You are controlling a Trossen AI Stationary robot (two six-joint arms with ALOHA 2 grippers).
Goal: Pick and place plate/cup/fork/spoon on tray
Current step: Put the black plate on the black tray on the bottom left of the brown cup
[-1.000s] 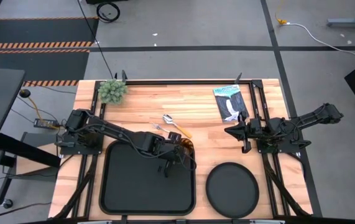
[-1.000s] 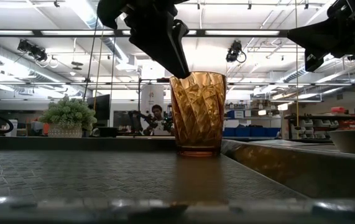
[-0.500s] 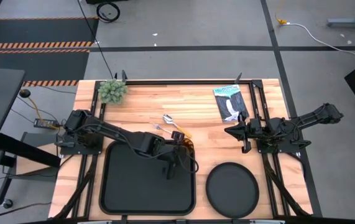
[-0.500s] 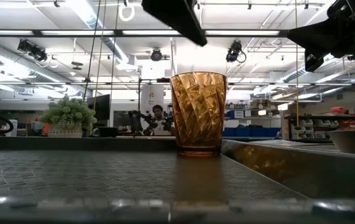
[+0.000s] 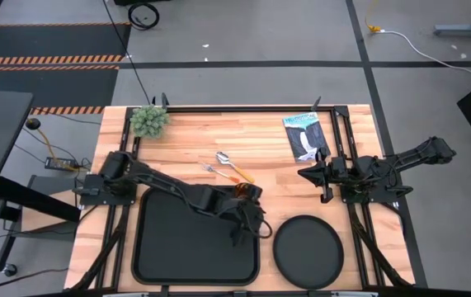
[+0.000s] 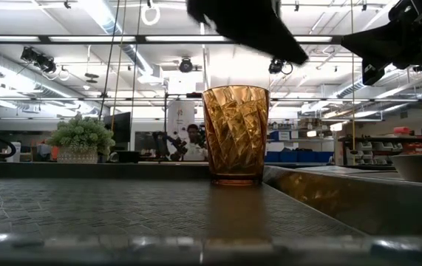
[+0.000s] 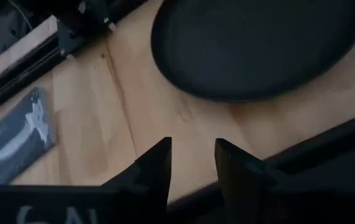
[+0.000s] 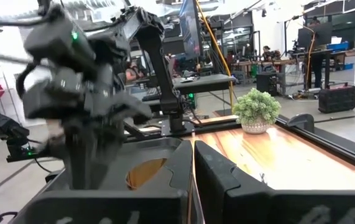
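- A big robot lab or workshop is shown, not a home.
- A wooden table [image 5: 260,144] is set on a grey concrete floor [image 5: 243,78] marked with dark lines.
- Orange and black warning stripes [image 5: 45,59] are painted on the floor beside it.
- A high ceiling with long lights [image 6: 85,41] and pipes is seen above.
- Shelves with blue bins [image 6: 288,156] are lined up at the back.
- Desks with screens [image 8: 317,34] and people are seen far off.
- A white cable [image 5: 416,45] is left lying on the floor.
- A small potted plant [image 5: 149,120] is kept on the table.

Left claw [image 5: 251,231] slightly parted, empty; right claw [image 5: 322,175] closed
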